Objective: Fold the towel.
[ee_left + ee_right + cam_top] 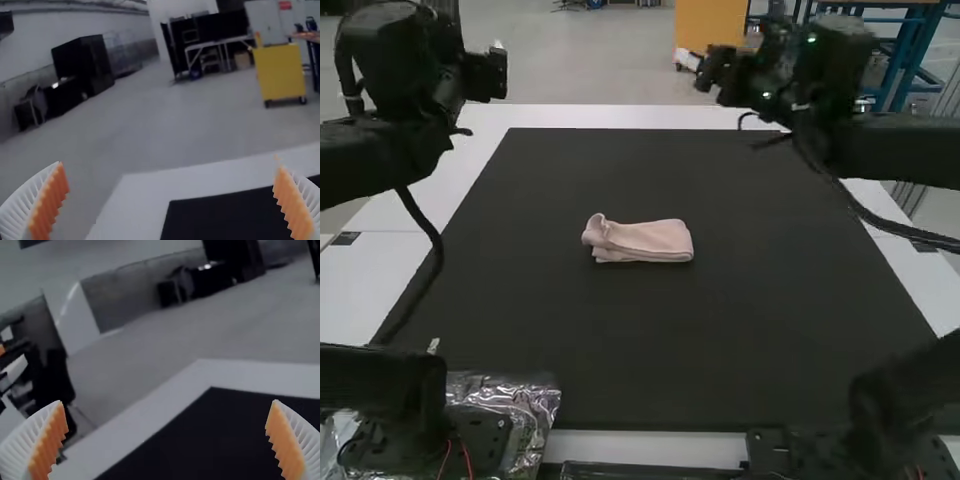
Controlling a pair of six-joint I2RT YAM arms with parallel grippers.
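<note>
Nearest me, crinkled plastic (535,405) lies by the near left corner of the worktop (750,330); beyond it, about midway between the edges, sits the folded pink towel (638,241), probably there so both arms can reach, its long axis roughly parallel to the near edge, its curled end towards the left edge. Farther out, my left gripper (169,162) and right gripper (167,401) are raised, empty and wide, I'd judge to clear a fold that looks finished.
</note>
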